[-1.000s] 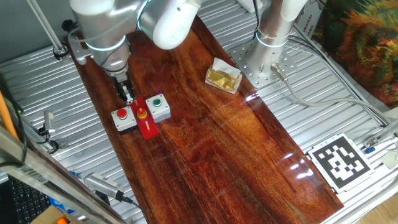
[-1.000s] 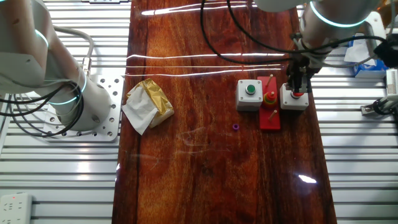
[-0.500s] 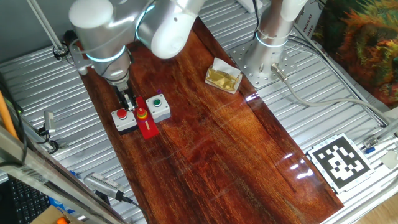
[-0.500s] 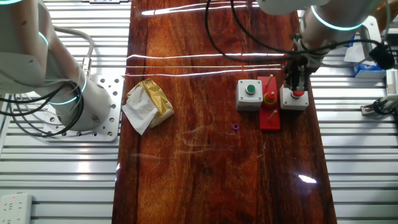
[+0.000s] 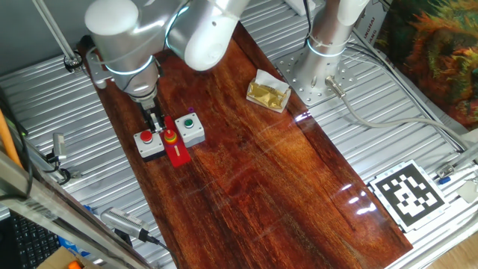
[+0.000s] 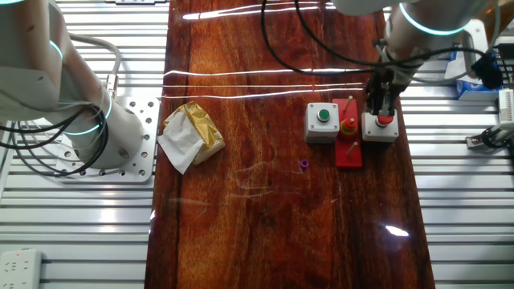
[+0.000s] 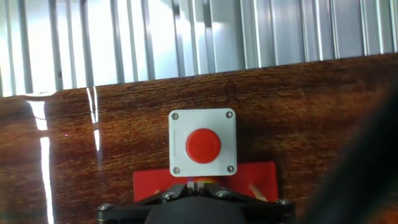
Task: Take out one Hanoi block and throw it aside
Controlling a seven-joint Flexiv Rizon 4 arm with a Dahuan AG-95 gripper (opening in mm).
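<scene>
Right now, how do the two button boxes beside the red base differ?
The red button box has a red button; the green button box has a green one. They flank the red base on opposite sides. The gripper hangs next to the red button box, near the base's pegs, while the green button box stands apart from it. Both are light square boxes with one round button on top, standing flat on the table.
</scene>
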